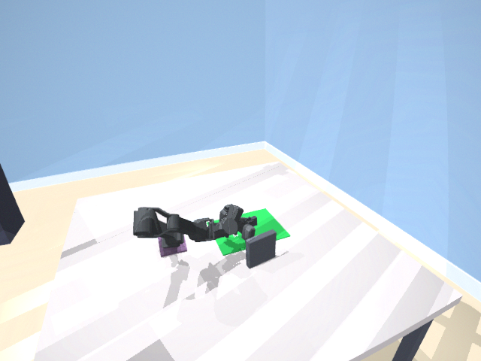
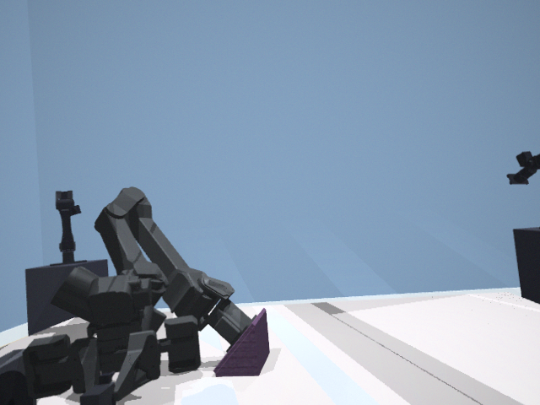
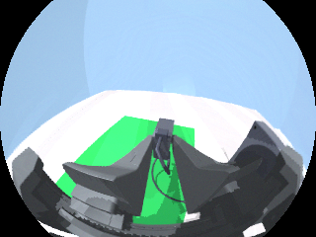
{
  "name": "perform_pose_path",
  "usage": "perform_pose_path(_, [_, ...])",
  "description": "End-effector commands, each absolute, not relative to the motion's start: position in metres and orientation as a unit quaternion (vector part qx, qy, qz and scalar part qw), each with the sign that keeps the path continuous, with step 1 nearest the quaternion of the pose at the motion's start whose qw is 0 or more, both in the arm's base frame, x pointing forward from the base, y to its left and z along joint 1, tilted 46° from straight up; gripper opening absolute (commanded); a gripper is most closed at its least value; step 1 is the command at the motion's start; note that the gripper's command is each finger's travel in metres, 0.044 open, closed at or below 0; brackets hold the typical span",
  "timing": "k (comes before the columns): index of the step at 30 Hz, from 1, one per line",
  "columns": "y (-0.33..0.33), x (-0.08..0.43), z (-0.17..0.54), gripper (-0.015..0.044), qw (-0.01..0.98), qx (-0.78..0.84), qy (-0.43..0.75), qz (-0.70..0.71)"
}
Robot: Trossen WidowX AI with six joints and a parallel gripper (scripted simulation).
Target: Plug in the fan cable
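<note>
The green board (image 1: 273, 225) (image 3: 120, 140) lies flat on the table. My gripper (image 2: 104, 386) (image 3: 164, 140) is shut on the dark grey plug (image 3: 164, 126) over the board. The plug sticks out past the fingertips, with thin dark cable (image 3: 154, 184) looping back between the fingers. In the top view the fingertips and plug are too small and dark to make out. The fan, a dark square slab (image 1: 261, 249) (image 3: 254, 150), stands upright beside the board's near edge. I cannot make out the four-pin header, nor whether the plug touches it.
The arm's base stands on a purple plate (image 1: 173, 249) (image 2: 251, 355) left of the board in the top view. The pale table (image 1: 310, 295) extends around them. Dark pedestals with other arms stand behind in the exterior view.
</note>
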State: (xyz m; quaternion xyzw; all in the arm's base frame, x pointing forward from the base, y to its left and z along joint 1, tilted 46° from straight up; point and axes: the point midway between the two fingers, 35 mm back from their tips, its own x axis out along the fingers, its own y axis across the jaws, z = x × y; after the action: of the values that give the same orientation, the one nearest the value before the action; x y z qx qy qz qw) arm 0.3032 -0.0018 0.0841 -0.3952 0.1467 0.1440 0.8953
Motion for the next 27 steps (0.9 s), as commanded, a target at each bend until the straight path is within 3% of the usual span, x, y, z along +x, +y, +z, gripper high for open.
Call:
perform_pose_path(1, [-0.004,0.302,0.080,0.0000,0.895,-0.396,0.146,0.147])
perform_pose_path(27, [-0.020,0.300,0.065,0.0000,0.894,-0.396,0.147,0.147])
